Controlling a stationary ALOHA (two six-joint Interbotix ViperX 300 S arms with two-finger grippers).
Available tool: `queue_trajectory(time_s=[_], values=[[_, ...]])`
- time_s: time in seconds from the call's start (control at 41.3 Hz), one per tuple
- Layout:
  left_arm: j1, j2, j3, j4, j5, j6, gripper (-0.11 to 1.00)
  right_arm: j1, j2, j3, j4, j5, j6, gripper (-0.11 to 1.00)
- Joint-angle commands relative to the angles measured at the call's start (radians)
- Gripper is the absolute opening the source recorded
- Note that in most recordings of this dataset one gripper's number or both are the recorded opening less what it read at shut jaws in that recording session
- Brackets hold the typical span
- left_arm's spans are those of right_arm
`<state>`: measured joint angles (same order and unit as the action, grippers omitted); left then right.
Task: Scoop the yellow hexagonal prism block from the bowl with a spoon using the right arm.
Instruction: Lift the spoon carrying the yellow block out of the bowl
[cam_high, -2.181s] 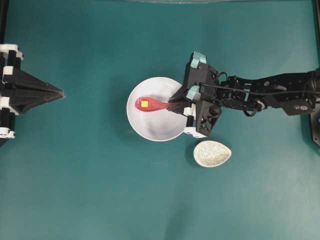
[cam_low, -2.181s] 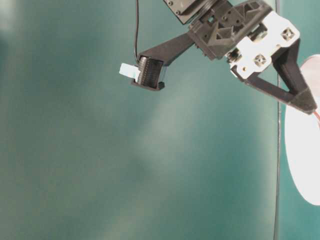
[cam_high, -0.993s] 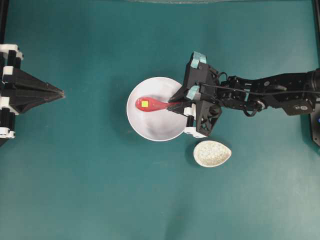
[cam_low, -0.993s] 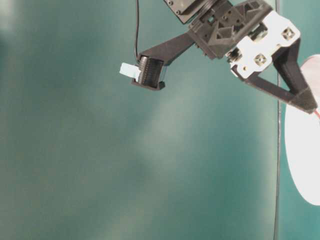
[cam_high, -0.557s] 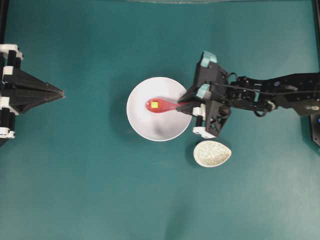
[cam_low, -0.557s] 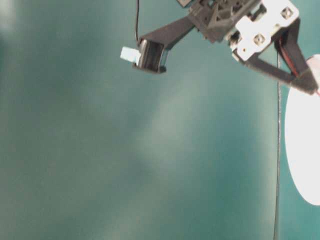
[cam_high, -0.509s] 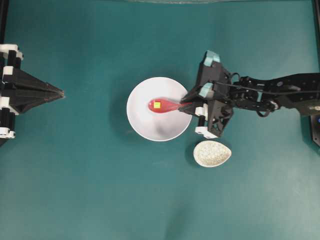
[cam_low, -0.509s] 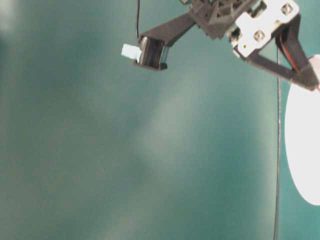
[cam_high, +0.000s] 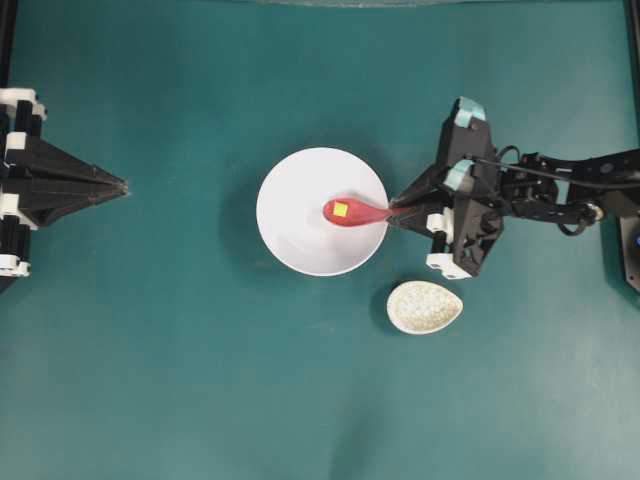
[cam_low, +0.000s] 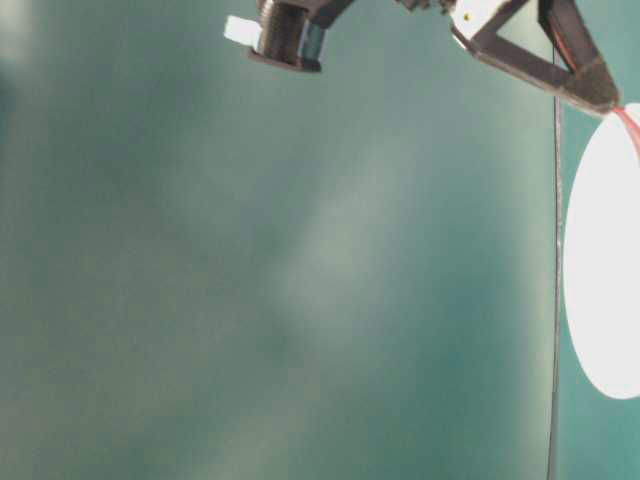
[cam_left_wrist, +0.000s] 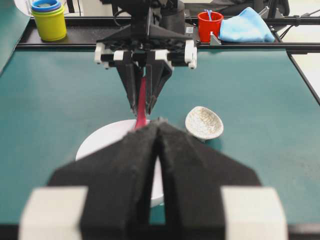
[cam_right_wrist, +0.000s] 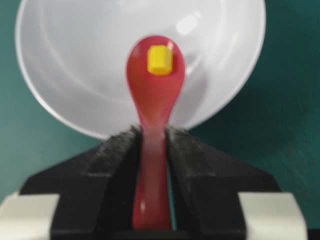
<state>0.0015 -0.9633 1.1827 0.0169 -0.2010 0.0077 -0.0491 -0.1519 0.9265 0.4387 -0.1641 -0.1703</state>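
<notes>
My right gripper (cam_right_wrist: 152, 150) pinches the shiny red spoon (cam_right_wrist: 154, 95); the tiny yellow block (cam_right_wrist: 160, 60) sits in its scoop above the smooth round white bowl (cam_right_wrist: 75, 75). My left gripper (cam_left_wrist: 158, 131) is closed together.

We count one large round white bowl (cam_high: 300, 235), one glossy red-pink soup spoon (cam_high: 355, 212), and one tiny yellow hexagonal block (cam_high: 340, 209). One small speckled egg-shaped dish (cam_high: 424, 306) too. Grippers — two, the left gripper (cam_high: 122, 185) and the teal-taped right gripper (cam_high: 396, 212). Far back — one yellow cup stack (cam_left_wrist: 48, 21), one red cup (cam_left_wrist: 209, 26), one blue cloth (cam_left_wrist: 247, 26).
</notes>
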Motion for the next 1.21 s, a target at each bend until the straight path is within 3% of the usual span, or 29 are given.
queue_trajectory(time_s=[0.0,0.678,0.945,1.187], values=[[0.0,0.006,-0.029,0.003,-0.006,0.002,0.02,0.003,-0.035,-0.003,0.002,-0.006,0.0,0.24],[0.0,0.006,-0.029,0.002,-0.006,0.002,0.02,0.015,-0.089,0.006,-0.008,-0.008,-0.014,0.24],[0.002,0.006,-0.029,0.003,-0.006,0.002,0.02,0.015,-0.123,-0.023,-0.063,-0.009,-0.025,0.24],[0.002,0.006,-0.029,0.003,-0.006,0.002,0.02,0.011,-0.15,-0.066,-0.127,-0.009,-0.077,0.24]])
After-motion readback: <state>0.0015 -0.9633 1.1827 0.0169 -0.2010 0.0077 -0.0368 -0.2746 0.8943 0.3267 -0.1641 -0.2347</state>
